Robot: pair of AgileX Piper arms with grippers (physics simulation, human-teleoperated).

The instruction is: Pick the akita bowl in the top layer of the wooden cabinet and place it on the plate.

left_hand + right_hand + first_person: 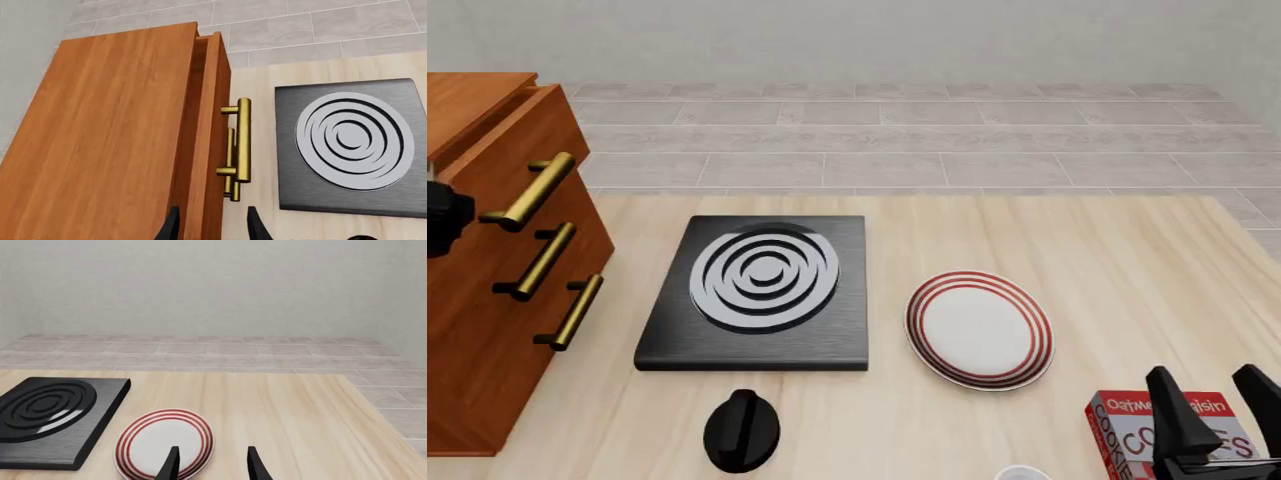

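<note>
Left claw [210,225] sits just short of the wooden cabinet [481,300], fingers spread, nothing between them. In the left wrist view the two fingertips straddle the front edge of the top layer [210,100], near the lower end of its brass handle [243,140]. The top layer is slid out a little from the cabinet body; a dark gap shows behind its front panel. In the front view only a dark bit of the left arm shows at the left edge, beside the top handle, so the claw itself can't be read there.

Akita bowl: not visible in any view, the drawer interior is hidden.

Cabinet stands at the counter's [1121,250] left edge, three brass-handled drawers facing right toward the stove slab [761,290]. Slab lies just beside the cabinet, apart from it. Plate [980,329] lies flat on the counter, right of the slab, near it but not touching, nothing on it.

Right claw [1217,405] hovers at the near right corner, fingers spread, holding nothing. It's over a red cookie box [1141,430]; can't tell if they touch. Right wrist view looks across the plate toward the back wall, with the slab off to the side.

Black knob-like object [742,428] sits on the counter, nearer than the slab. Small white thing at the bottom edge of the front view, too cropped to identify.
</note>
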